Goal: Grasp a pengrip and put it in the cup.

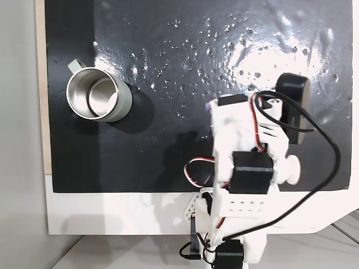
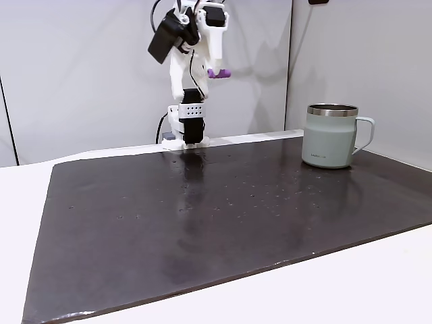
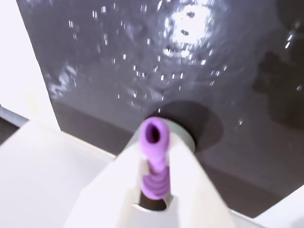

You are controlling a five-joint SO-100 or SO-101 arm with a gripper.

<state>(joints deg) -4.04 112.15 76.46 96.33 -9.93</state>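
Observation:
My gripper (image 2: pixel 213 73) is raised high above the back of the mat, shut on the light-purple pengrip (image 2: pixel 219 73). The wrist view shows the ribbed pengrip (image 3: pixel 155 142) clamped between the two white fingers (image 3: pixel 190 185), its hollow end facing the camera. From above, just a purple tip of the pengrip (image 1: pixel 208 106) sticks out past the gripper (image 1: pixel 212 110). The cup (image 1: pixel 124 98) stands upright at the mat's left in that view, well apart from the gripper, its steel inside holding nothing. In the low fixed view the cup (image 2: pixel 327 138) is at the right, handle to the right.
A glossy black mat (image 1: pixel 224 45) covers the white table (image 1: pixel 112 213). The arm's base (image 2: pixel 185 131) stands at the mat's far edge in the low fixed view. A bare wall (image 2: pixel 81 67) rises behind the table.

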